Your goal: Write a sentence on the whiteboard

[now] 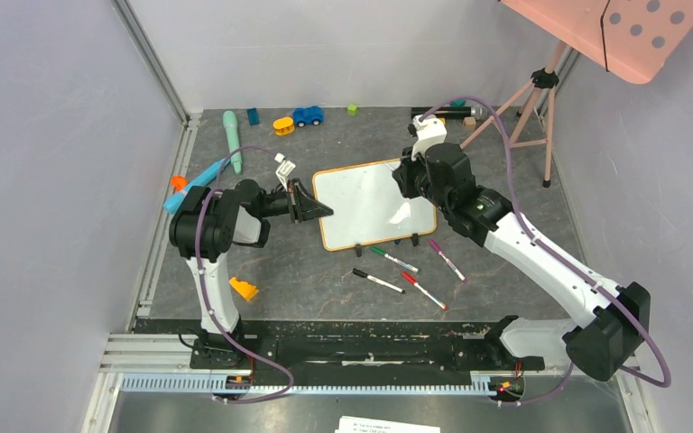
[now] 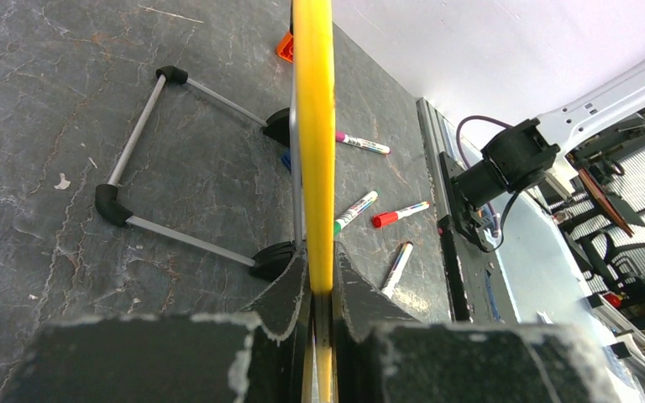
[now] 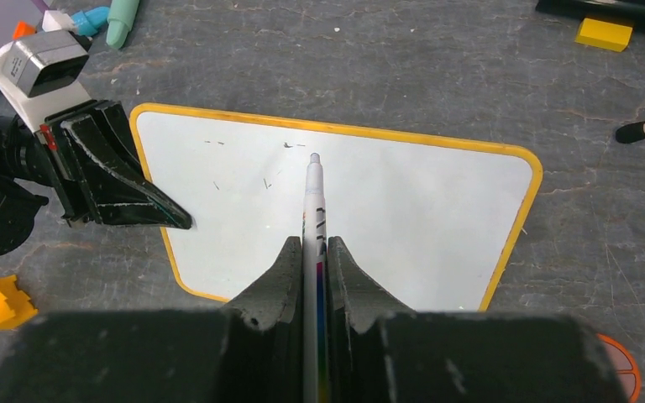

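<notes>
Right wrist alone shows right gripper clamping a marker; left gripper pinches the whiteboard.

Four loose white-barrelled markers lie on the dark stone-look counter, none touching: a green-capped marker, a black-capped marker, a red-capped marker and a magenta-capped marker. Near the far wall sit a blue toy car, a yellow toy just beside it and a small green cube. A long mint-green plastic tool lies to the left, and an orange wedge block sits nearer.

Your dark stone table holds four markers at six o'clock of the whiteboard, a toy car at eleven.
</notes>
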### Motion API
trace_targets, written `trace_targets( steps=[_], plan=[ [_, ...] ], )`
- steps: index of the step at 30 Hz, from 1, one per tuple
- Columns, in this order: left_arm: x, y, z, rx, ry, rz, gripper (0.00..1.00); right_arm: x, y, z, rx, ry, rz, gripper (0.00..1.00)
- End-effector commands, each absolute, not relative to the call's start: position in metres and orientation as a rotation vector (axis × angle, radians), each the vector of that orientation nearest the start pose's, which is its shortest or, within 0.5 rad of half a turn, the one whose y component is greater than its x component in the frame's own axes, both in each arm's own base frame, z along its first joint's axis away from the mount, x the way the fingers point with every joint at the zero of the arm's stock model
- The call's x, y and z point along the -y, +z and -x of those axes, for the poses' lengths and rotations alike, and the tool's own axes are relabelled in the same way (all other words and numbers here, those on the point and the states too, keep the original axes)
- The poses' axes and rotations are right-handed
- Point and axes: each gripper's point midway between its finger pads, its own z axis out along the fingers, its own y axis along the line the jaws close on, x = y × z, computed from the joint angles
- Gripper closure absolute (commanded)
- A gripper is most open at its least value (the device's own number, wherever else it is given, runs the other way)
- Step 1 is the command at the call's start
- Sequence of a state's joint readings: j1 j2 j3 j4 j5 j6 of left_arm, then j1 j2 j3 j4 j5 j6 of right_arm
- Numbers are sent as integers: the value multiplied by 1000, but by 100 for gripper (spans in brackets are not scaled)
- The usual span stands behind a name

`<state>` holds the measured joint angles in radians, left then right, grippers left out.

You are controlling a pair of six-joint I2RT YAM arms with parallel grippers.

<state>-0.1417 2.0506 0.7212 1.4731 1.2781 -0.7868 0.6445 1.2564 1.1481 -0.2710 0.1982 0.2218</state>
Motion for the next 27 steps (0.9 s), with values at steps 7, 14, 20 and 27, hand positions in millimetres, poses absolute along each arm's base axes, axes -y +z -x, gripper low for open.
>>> trace_targets(
  steps=[7, 14, 20, 27],
  plan=[
    [226, 122, -325, -1532, -1554, -830, 98, -241, 298, -343, -1847, 396, 330, 100],
    [226, 122, -325, -1537, -1555, -819, 98, -250, 303, -344, -1825, 399, 358, 100],
    [226, 122, -329, -1543, -1542, -780, 98, -261, 302, -340, -1820, 419, 392, 100],
    [226, 124, -331, -1542, -1540, -774, 98, -271, 297, -336, -1822, 425, 424, 100]
  ],
)
